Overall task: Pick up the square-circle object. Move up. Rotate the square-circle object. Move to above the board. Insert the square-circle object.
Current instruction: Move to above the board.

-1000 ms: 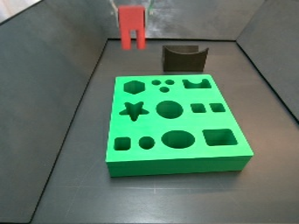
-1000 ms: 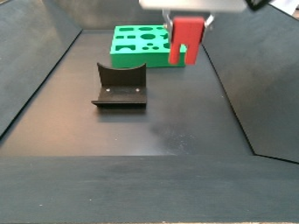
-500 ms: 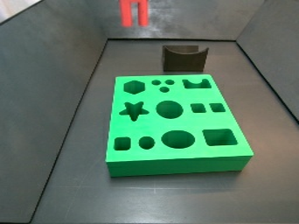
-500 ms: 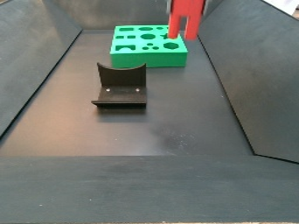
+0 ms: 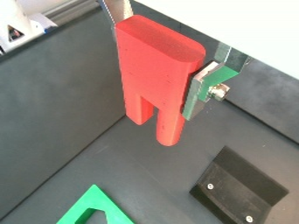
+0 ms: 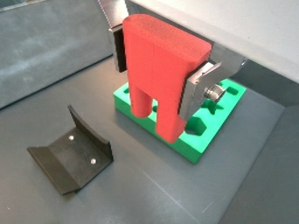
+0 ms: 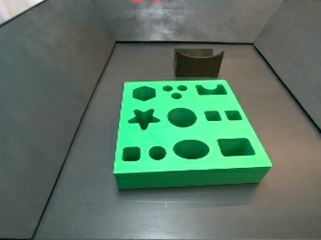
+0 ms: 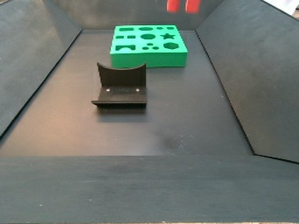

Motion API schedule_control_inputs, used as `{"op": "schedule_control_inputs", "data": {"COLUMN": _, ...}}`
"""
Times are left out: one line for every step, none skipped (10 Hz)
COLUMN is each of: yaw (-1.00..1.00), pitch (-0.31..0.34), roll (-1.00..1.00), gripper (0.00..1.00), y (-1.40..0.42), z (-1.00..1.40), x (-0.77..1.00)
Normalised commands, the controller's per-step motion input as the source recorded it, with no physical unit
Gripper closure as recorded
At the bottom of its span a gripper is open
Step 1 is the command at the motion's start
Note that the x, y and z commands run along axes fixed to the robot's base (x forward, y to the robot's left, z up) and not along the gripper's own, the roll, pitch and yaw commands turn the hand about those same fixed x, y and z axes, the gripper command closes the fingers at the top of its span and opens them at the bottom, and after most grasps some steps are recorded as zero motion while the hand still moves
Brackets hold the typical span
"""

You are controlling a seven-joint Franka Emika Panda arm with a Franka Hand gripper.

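**Red peg held high above the tray**

The gripper (image 6: pixel 158 70) clamps the smooth red square-circle object (image 6: pixel 162 74) between flat silver fingers (image 6: pixel 195 87), two prongs hanging downward. The matte green board (image 7: pixel 189 131) lies below; side views barely catch the piece's tips, seemingly.

No lettering, label, brand mark or number can be read anywhere in these views. The red square-circle object (image 5: pixel 158 70), clamped in the end effector (image 5: pixel 163 61) high above the floor, carries a plain face in both wrist views. The green board (image 7: pixel 189 131) shows only shaped cut-outs, no printed signs. The dark fixture (image 8: pixel 119 85) bears two small bright screw heads in a wrist view (image 6: pixel 73 157) and no writing. The dark tray floor (image 8: pixel 152 131) is unmarked.
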Motion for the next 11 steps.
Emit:
{"op": "schedule_control_inputs", "data": {"yaw": 0.02, "pitch": 0.087, "roll": 0.00, "gripper": 1.00, "y": -0.03, "z": 0.54, "x": 0.03}}
{"op": "schedule_control_inputs", "data": {"yaw": 0.03, "pitch": 0.089, "roll": 0.01, "gripper": 1.00, "y": -0.02, "z": 0.37, "x": 0.02}}
{"op": "schedule_control_inputs", "data": {"yaw": -0.07, "pitch": 0.350, "roll": 0.38, "gripper": 1.00, "y": -1.00, "z": 0.20, "x": 0.12}}
{"op": "schedule_control_inputs", "data": {"yaw": -0.07, "pitch": 0.342, "roll": 0.39, "gripper": 1.00, "y": -1.00, "z": 0.16, "x": 0.13}}
{"op": "schedule_control_inputs", "data": {"yaw": -0.02, "pitch": 0.284, "roll": 0.31, "gripper": 1.00, "y": -1.00, "z": 0.17, "x": 0.15}}
{"op": "schedule_control_inputs", "data": {"yaw": -0.01, "pitch": 0.254, "roll": 0.21, "gripper": 1.00, "y": -1.00, "z": 0.18, "x": 0.16}}
{"op": "schedule_control_inputs", "data": {"yaw": 0.00, "pitch": 0.192, "roll": 0.12, "gripper": 1.00, "y": -1.00, "z": 0.17, "x": 0.18}}
{"op": "schedule_control_inputs", "data": {"yaw": 0.00, "pitch": 0.155, "roll": 0.09, "gripper": 1.00, "y": -1.00, "z": 0.18, "x": 0.19}}
{"op": "schedule_control_inputs", "data": {"yaw": 0.01, "pitch": 0.128, "roll": 0.07, "gripper": 1.00, "y": -1.00, "z": 0.19, "x": 0.21}}
{"op": "schedule_control_inputs", "data": {"yaw": 0.01, "pitch": 0.120, "roll": 0.06, "gripper": 1.00, "y": -1.00, "z": 0.19, "x": 0.22}}
{"op": "schedule_control_inputs", "data": {"yaw": 0.01, "pitch": 0.125, "roll": 0.06, "gripper": 1.00, "y": -0.77, "z": 0.15, "x": 0.21}}
